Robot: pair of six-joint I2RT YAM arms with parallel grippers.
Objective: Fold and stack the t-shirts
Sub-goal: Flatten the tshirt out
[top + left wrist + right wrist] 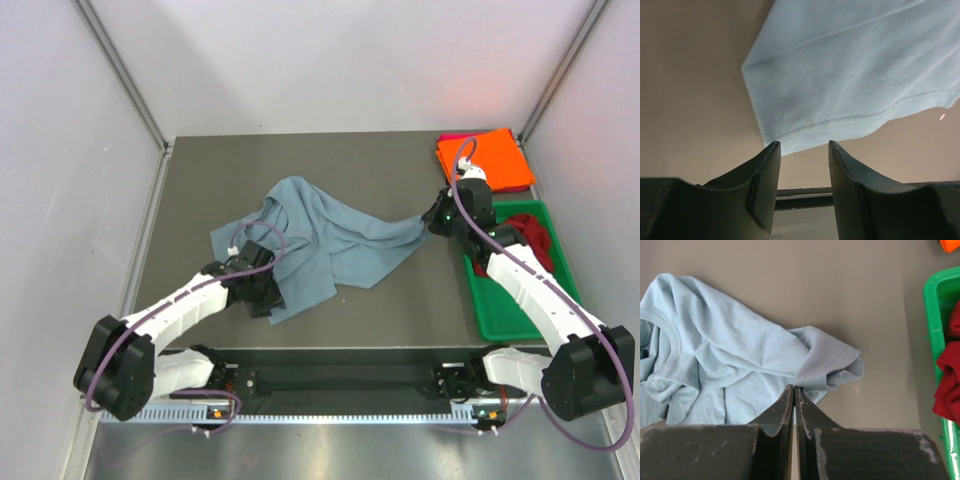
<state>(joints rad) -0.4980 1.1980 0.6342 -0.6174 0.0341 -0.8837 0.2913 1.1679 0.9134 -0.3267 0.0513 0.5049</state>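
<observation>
The blue-grey shirt point(320, 235) is spread in a crumpled heap in the middle of the table point(390, 160). It is not folded yet. One sleeve point(832, 362) is drawn out to the right, and a small bit of it seems to be pinched by the right gripper point(795, 387), whose jaws are pressed together. The bottom hem point(840, 131) lies just past the tips of the left gripper point(802, 145). Its jaws are held apart and nothing is seen between them.

The step in hand is judged to be flattening. To do it well, the hem should be taken near its corner, low to the table, so that only one layer is caught. Then the cloth should be pulled gently apart by both sides until the wrinkles are gone. A hard tug should be avoided, or the sleeve may slip free.

At the far right corner, the orange shirt point(490, 160) is laid folded on the pink shirt point(452, 137). The dark red shirt point(530, 235) is bunched in the green tray point(500, 315).
</observation>
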